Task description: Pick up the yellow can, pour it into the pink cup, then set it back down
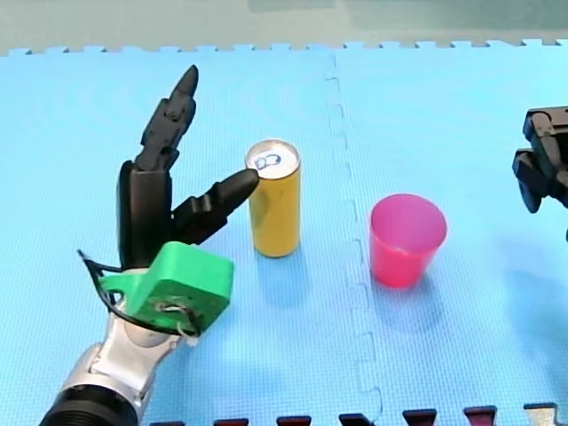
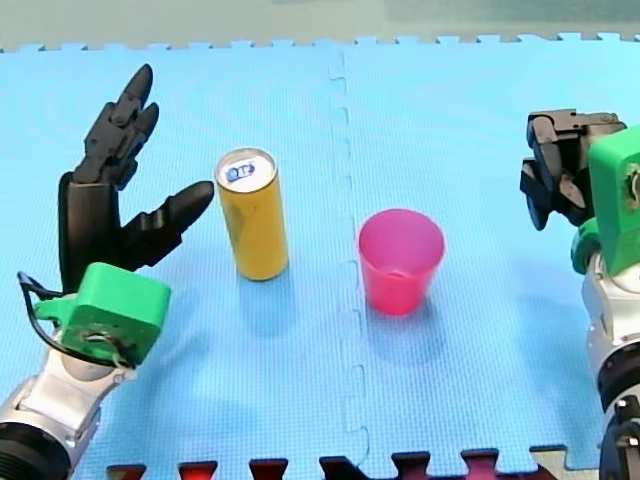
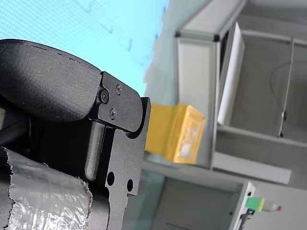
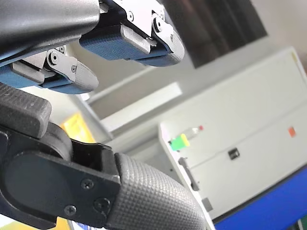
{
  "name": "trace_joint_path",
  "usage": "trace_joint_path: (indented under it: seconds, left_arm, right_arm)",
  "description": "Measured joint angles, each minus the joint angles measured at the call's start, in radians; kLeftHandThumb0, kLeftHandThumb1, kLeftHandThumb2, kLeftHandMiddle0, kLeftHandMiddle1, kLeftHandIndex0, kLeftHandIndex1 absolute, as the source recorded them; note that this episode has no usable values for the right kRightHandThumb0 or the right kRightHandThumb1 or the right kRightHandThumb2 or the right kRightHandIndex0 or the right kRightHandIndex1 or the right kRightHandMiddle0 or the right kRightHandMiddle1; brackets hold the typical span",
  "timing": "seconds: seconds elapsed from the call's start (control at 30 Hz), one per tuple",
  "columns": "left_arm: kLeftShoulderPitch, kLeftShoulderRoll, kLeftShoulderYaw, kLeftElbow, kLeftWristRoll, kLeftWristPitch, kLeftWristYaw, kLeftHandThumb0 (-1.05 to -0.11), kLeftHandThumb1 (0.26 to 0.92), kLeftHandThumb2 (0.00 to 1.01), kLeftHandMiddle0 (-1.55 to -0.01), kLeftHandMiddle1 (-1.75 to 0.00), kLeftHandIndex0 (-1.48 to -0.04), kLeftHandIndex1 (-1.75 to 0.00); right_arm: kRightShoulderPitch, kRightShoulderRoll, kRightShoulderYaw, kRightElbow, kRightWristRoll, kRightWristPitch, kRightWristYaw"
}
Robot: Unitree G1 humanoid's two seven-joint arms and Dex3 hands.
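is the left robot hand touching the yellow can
Apart: the second head view shows a sliver of blue mat between the yellow can and the thumb tip of the left robot hand.

The can (image 1: pixel 274 213) is yellow, the cup (image 1: pixel 406 240) pink.

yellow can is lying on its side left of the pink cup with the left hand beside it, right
Not quite: the yellow can stands upright, not on its side, as the second head view shows. It is left of the pink cup, with the left hand beside it, holding nothing. The right hand is past the cup.
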Motion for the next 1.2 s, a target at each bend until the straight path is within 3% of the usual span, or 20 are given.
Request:
trace_joint_path:
  seconds: [0.23,0.43,0.73,0.83,1.0,1.2]
  left_arm:
    - [-0.047,-0.035,0.075,0.058,-0.107,-0.022,-0.153,-0.992,0.919,0.02,-0.61,-0.01,-0.49,-0.01]
    - [-0.072,-0.066,0.139,0.062,-0.207,0.035,-0.307,-0.986,0.916,0.01,-0.59,0.0,-0.5,-0.01]
    - [-0.085,-0.1,0.185,0.076,-0.248,0.087,-0.388,-0.94,0.875,0.0,-0.58,0.0,-0.51,0.0]
    - [-0.086,-0.105,0.179,0.089,-0.214,0.093,-0.359,-0.938,0.869,0.0,-0.58,0.0,-0.51,0.0]
    - [-0.102,-0.082,0.148,0.108,-0.107,0.115,-0.238,-0.943,0.871,0.0,-0.59,0.0,-0.51,0.0]
    - [-0.122,-0.071,0.151,0.131,-0.098,0.131,-0.204,-0.923,0.858,0.0,-0.6,0.0,-0.51,0.0]
  right_arm:
    - [0.0,-0.009,0.0,0.002,-0.001,0.002,0.001]
    - [0.0,-0.012,0.0,0.002,-0.001,0.002,0.003]
    - [0.001,-0.015,-0.001,0.002,-0.001,0.001,0.005]
    - [0.001,-0.015,-0.001,0.002,0.0,0.001,0.008]
    - [0.003,-0.017,-0.004,0.002,0.003,0.001,0.014]
    - [0.006,-0.018,-0.011,0.001,0.012,0.001,0.026]
